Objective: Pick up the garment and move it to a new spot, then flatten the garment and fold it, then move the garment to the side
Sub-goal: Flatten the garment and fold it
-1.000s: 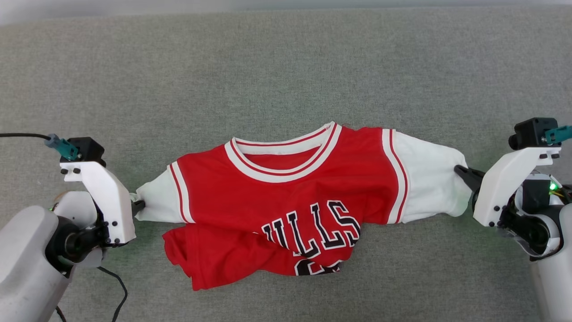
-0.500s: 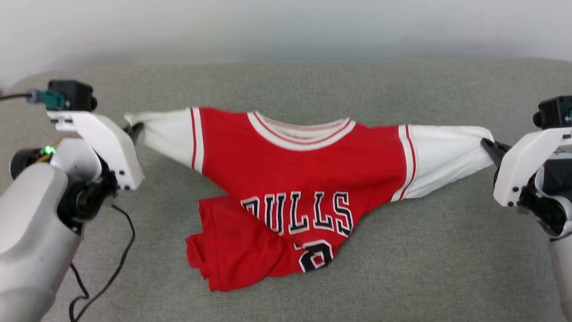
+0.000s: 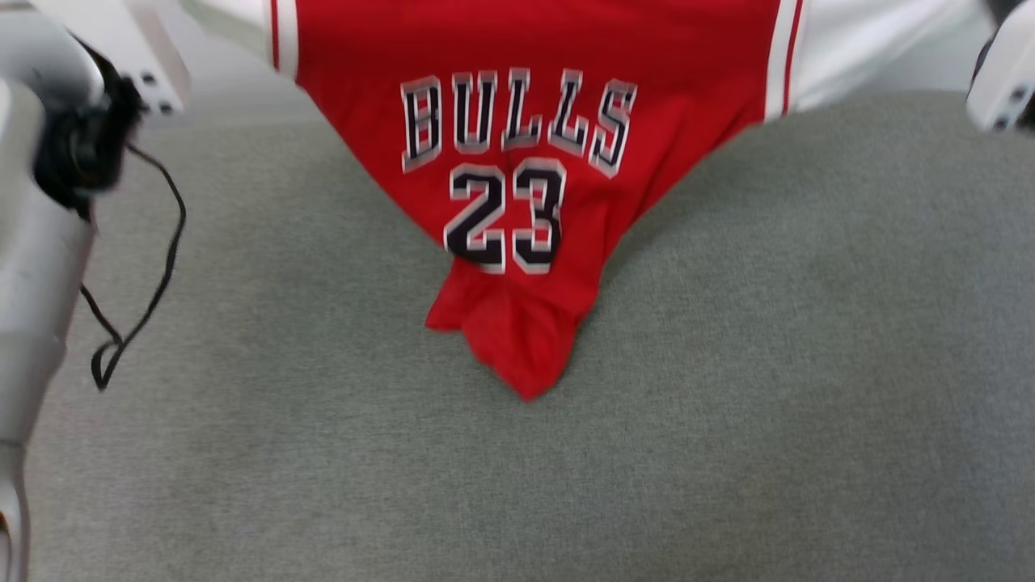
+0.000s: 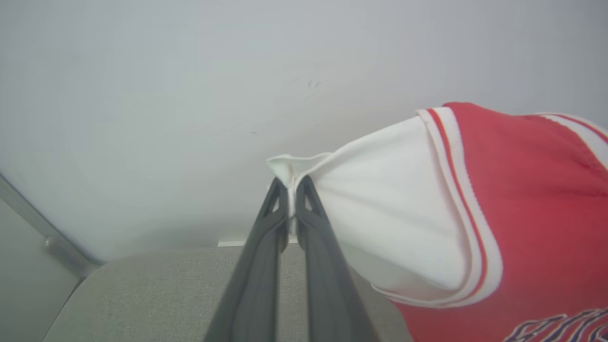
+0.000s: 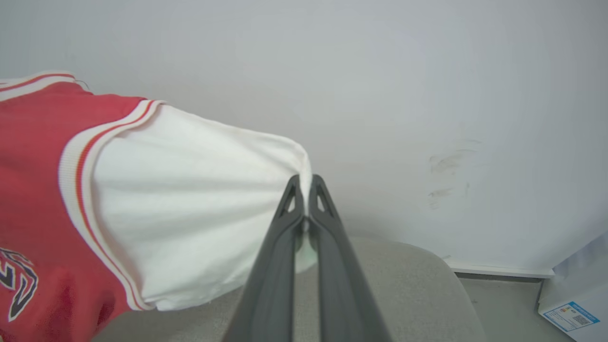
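Head view: the Bulls jersey point(image 3: 525, 121) hangs from twelve o'clock, its red tip dangling at centre over the grey cushion point(image 3: 768, 420). Left wrist view: left gripper point(image 4: 290, 187) pinched tight on a white sleeve point(image 4: 380, 213), three o'clock. Right wrist view: right gripper point(image 5: 306, 185) clamped on the other sleeve point(image 5: 190, 204), nine o'clock.

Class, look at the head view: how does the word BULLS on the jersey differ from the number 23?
BULLS sits higher; 23 sits below it. BULLS is five smaller characters spanning wide; 23 is two larger digits, narrower overall. BULLS lies on smoother cloth; 23 sits just above the bunched hem. Both are black with pale outlines on the red garment.
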Tool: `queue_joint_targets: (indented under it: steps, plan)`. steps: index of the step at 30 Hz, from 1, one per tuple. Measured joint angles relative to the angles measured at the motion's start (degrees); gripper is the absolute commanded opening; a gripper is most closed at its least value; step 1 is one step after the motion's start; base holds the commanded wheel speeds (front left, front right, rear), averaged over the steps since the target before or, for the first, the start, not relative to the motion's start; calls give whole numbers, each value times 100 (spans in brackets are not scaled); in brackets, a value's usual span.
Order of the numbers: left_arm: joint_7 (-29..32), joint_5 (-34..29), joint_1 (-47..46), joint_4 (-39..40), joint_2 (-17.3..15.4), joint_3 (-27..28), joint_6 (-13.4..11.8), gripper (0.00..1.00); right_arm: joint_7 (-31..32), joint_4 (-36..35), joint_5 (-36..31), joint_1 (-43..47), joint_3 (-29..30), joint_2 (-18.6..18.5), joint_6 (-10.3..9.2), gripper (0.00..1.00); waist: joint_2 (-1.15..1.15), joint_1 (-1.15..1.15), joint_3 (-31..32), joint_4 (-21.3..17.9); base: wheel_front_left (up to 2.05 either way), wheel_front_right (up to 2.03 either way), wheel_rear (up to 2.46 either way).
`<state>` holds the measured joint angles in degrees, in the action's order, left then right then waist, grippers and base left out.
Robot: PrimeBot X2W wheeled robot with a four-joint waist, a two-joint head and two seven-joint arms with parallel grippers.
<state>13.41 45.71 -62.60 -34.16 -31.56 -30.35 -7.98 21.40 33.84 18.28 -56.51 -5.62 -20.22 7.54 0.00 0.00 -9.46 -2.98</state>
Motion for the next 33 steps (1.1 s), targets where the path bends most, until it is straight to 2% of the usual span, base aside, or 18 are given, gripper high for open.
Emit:
queue_joint_targets:
  steps: [8, 15, 23, 33]
  plan:
    - [-489, -546, -1545, -382, 10, -7, -45, 0, -835, 538, -421, -1859, -19, 38, 0, 0, 0, 0, -800, -160, 0, 0, 0]
    - [-1150, -778, -2642, -550, 110, 96, 37, 0, -1497, 949, -714, -3134, 8, 102, -1, 0, 0, 1, -1509, -249, 0, 0, 0]
    - [-1419, -873, -3343, -706, 104, 135, 145, 0, -1916, 1329, -778, -4089, -143, 153, -2, 0, 0, 1, -1967, -331, 0, 0, 0]
    - [-1628, -649, -3321, -1111, 194, 222, 393, 0, -2065, 1733, -399, -4325, -755, 309, -2, 0, 0, 1, -2377, -282, 0, 0, 0]
